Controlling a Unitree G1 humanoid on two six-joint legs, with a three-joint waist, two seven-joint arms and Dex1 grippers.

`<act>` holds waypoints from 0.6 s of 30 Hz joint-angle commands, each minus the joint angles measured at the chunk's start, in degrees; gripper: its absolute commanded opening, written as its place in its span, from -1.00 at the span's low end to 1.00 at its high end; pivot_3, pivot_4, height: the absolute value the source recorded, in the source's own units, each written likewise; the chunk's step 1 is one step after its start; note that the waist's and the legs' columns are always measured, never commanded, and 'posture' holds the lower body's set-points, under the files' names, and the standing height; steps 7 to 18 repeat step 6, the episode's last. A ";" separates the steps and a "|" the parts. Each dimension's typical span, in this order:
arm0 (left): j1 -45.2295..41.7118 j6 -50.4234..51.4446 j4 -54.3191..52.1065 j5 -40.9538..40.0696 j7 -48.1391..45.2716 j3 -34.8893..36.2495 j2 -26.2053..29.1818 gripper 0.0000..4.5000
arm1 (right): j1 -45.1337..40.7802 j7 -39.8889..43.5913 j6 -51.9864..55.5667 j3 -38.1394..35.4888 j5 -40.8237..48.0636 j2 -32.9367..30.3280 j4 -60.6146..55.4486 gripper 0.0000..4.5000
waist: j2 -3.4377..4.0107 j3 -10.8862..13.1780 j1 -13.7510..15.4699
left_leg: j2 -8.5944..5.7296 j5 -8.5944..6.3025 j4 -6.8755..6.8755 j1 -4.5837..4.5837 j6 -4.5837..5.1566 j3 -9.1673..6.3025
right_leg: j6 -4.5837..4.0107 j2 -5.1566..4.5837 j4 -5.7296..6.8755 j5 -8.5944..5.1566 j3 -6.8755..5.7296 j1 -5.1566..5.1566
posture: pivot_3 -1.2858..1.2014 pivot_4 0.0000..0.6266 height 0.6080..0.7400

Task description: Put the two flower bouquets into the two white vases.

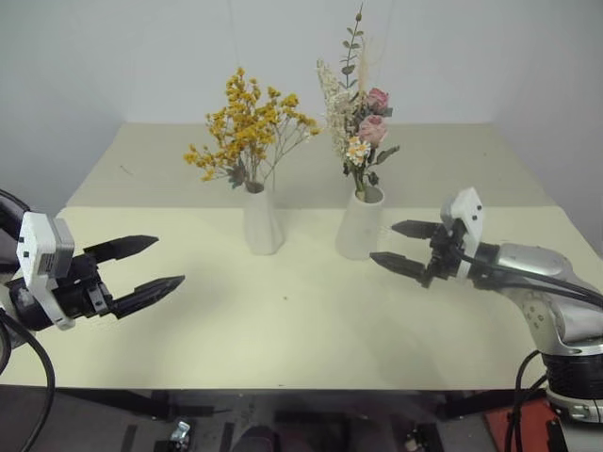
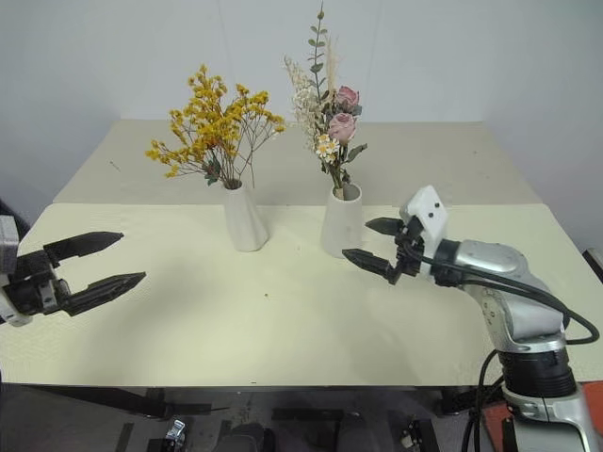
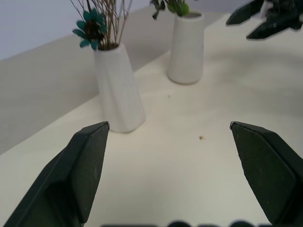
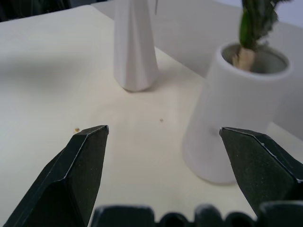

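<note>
We find both bouquets seated. The yellow spray (image 1: pixel 247 127) stands in the slim-necked vase (image 1: pixel 261 221); the pink rose mix (image 1: pixel 360 122) stands in the wider vase (image 1: pixel 361 224). The two vases sit side by side, apart, near the middle of the cream table (image 1: pixel 283 330). We judge the task done as things lie.

Left gripper (image 1: pixel 141 271): jaws spread wide, nothing between them, raised over the table's left side and well apart from the slim vase. Right gripper (image 1: pixel 405 247): also wide and empty, but just beside the wider vase — the nearer concern.

Risks from here: a sideways sweep of the right fingers toward the centre could clip the wider vase and tip it, since the tall stems load it high. The slim vase looks top-heavy under its broad spray; a knock to the table could rock it.

Room: the front half of the table is bare, so both arms have open space toward the near edge and outward.
</note>
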 commanded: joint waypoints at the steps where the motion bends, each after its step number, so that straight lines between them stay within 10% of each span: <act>1: 1.74 -3.37 -0.20 1.29 -2.78 2.59 1.07 0.98 | 0.33 1.18 -2.94 -3.18 0.19 -1.64 0.09 1.00 | 0.00 0.00 -0.02 | 0.00 0.00 -0.01 0.00 0.00 0.01 | 0.00 0.00 0.00 0.00 0.00 -0.01 | 0.03 -0.52 1.00; 18: 1.93 -4.04 -0.05 1.30 -2.56 2.20 0.80 0.98 | 1.00 1.50 -3.23 -3.68 0.32 -2.35 0.13 1.00 | 0.00 0.00 0.06 | 0.01 0.00 -0.01 0.00 0.00 0.00 | 0.00 0.00 -0.01 0.00 0.00 0.02 | 0.03 -0.52 1.00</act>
